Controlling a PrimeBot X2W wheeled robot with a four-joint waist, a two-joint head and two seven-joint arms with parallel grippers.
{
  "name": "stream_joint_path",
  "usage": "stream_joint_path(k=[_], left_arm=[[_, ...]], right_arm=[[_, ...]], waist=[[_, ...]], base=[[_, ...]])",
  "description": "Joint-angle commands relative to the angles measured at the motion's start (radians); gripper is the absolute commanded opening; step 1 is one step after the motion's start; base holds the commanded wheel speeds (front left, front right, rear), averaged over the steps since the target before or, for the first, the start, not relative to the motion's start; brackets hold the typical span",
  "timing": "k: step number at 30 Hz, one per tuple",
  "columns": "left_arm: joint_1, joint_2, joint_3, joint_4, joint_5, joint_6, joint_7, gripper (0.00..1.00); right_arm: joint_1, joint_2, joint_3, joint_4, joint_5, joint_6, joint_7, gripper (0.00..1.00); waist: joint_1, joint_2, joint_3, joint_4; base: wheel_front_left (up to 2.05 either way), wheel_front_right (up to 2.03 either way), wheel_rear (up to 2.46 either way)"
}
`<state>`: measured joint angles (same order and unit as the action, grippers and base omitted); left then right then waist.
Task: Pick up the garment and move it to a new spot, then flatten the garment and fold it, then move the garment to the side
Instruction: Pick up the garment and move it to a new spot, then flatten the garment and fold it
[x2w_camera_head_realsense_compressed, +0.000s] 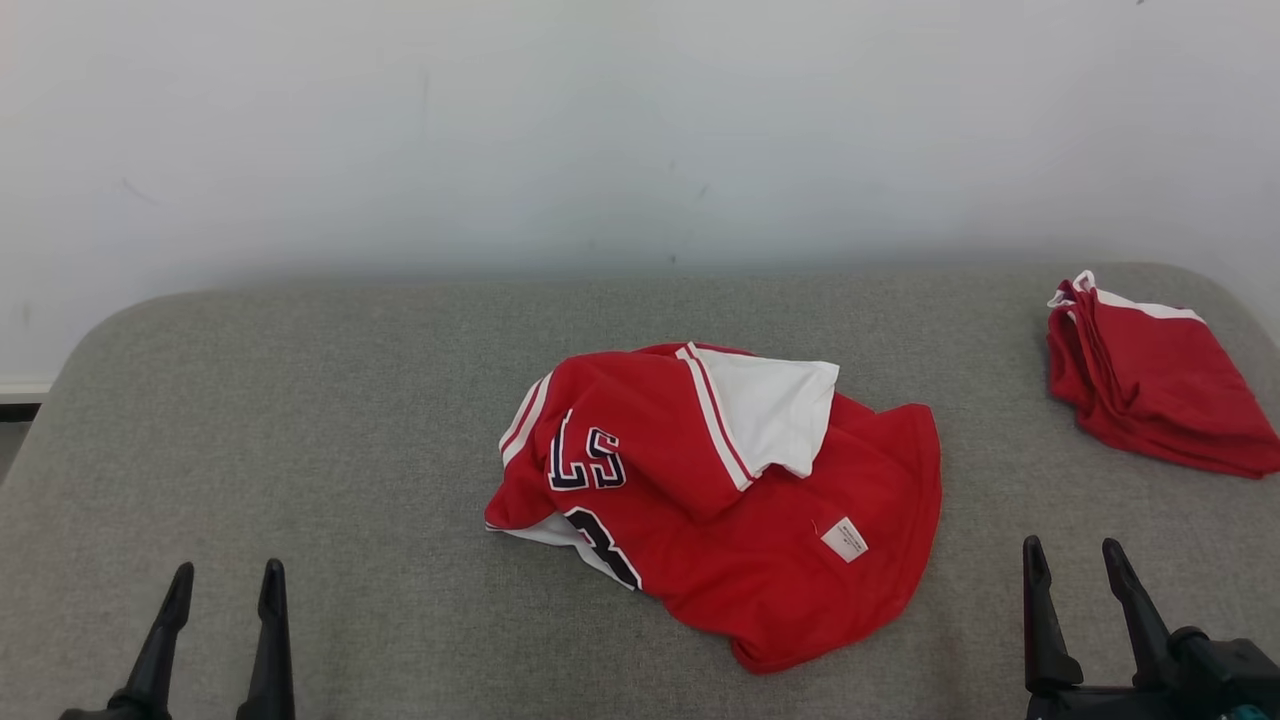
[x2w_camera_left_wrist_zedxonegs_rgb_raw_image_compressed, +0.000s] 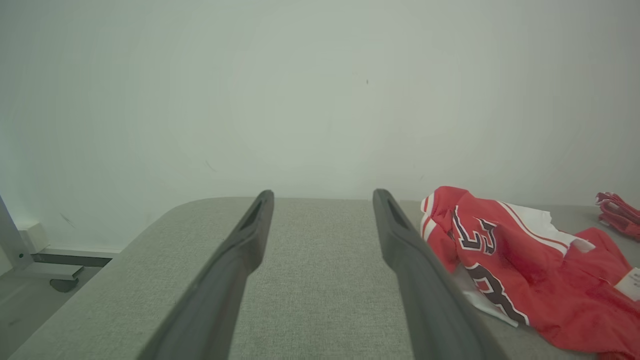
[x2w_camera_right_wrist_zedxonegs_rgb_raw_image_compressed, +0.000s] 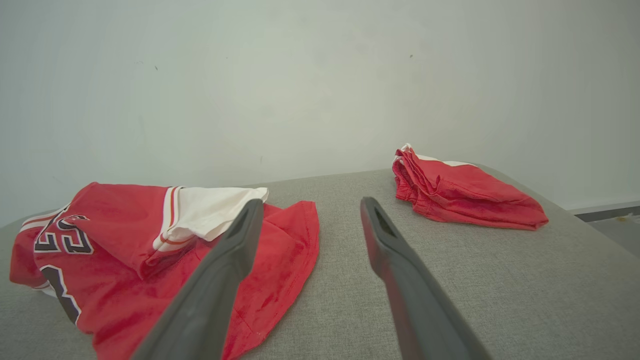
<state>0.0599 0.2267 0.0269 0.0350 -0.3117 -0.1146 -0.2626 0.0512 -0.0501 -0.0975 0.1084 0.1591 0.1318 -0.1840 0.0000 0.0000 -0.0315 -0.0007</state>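
The crumpled red jersey garment with white trim (x2w_camera_head_realsense_compressed: 720, 500) lies at the middle of the grey fabric-covered table (x2w_camera_head_realsense_compressed: 300, 420), well apart from a folded red cloth (x2w_camera_head_realsense_compressed: 1150, 390) at its far right. The left gripper (x2w_camera_head_realsense_compressed: 228, 570) and the right gripper (x2w_camera_head_realsense_compressed: 1072, 548) sit at the near edge, jaws wide and empty.

The garment (x2w_camera_head_realsense_compressed: 720, 500) lies centred on the table (x2w_camera_head_realsense_compressed: 300, 400), a folded pile (x2w_camera_head_realsense_compressed: 1150, 390) to its right (farther back).

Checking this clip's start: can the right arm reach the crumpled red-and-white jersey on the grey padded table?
Probably yes: the open right gripper waits near the crumpled red-and-white jersey, only grey padded table between them; the folded red garment lies clear.
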Motion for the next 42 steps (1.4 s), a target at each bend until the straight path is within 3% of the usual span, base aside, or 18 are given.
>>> stream_joint_path(k=[1, 25, 42], left_arm=[[0.013, -0.005, -0.001, 0.002, 0.005, -0.003, -0.003, 1.00], [0.012, 0.046, -0.033, 0.071, 0.019, -0.015, 0.002, 1.00], [0.004, 0.054, -0.040, 0.080, 0.007, 0.009, 0.021, 1.00]], right_arm=[[0.005, 0.000, 0.001, 0.002, 0.005, -0.003, -0.003, 1.00], [-0.001, 0.000, 0.013, 0.038, 0.011, -0.003, -0.005, 1.00], [0.012, 0.000, 0.026, 0.021, -0.010, -0.003, 0.023, 1.00]], waist=[[0.0000, 0.0000, -0.001, 0.000], [0.0000, 0.0000, -0.004, 0.012], [0.0000, 0.0000, -0.004, 0.011]], base=[[0.00, 0.00, 0.00], [0.00, 0.00, 0.00], [0.00, 0.00, 0.00]])
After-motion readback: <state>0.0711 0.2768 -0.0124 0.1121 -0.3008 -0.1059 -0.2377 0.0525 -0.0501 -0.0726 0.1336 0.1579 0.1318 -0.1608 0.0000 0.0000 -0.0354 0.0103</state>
